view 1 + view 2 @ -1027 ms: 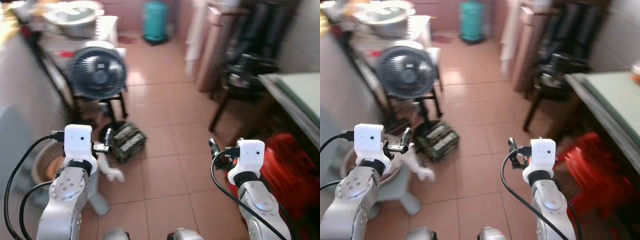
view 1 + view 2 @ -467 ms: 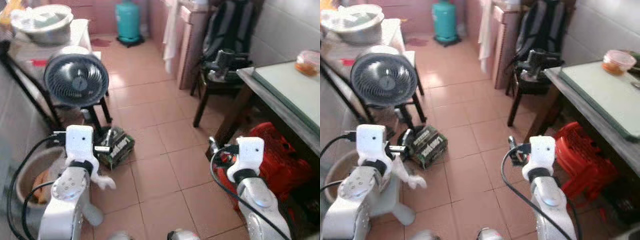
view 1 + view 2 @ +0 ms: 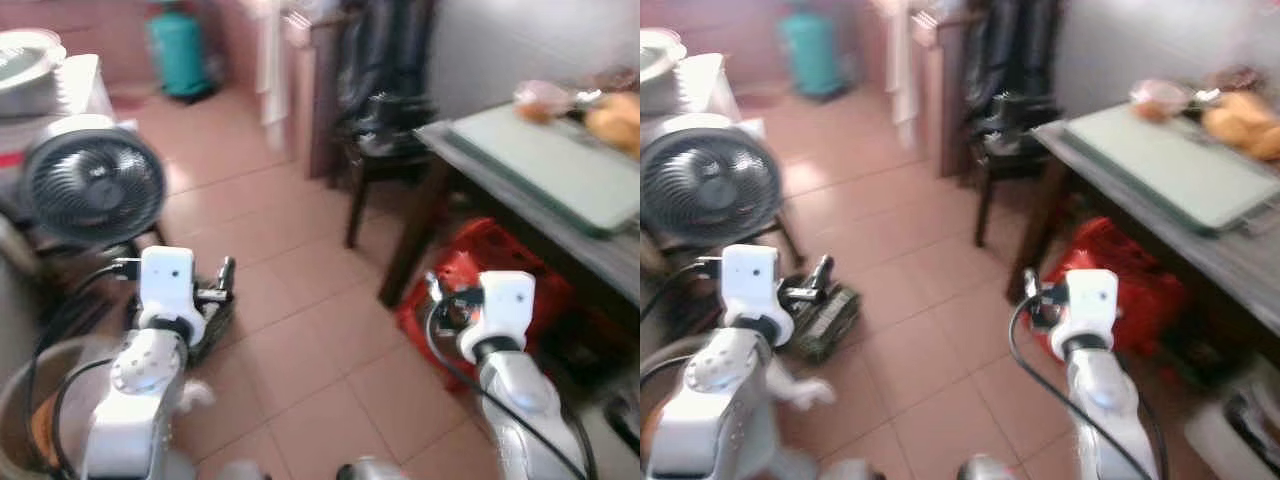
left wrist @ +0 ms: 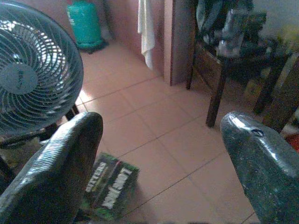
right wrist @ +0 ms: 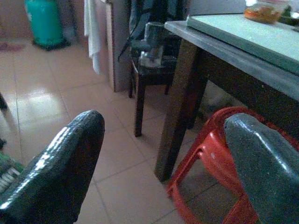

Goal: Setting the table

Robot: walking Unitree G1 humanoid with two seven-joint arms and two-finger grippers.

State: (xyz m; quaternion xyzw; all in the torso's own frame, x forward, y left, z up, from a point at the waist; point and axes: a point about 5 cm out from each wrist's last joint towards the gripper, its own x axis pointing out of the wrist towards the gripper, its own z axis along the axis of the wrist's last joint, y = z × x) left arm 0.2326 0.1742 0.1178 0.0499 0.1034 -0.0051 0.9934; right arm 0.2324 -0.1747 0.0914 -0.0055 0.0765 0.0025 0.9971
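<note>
Two empty pincers (image 4: 159,154) (image 5: 163,163), one table (image 3: 1200,215).

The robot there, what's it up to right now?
Nothing is being handled yet. The left gripper and right gripper are both open, empty and raised over the tiled floor. The table is ahead to its right, with food on it and a red stool tucked beneath. A fan stands to its left.
</note>
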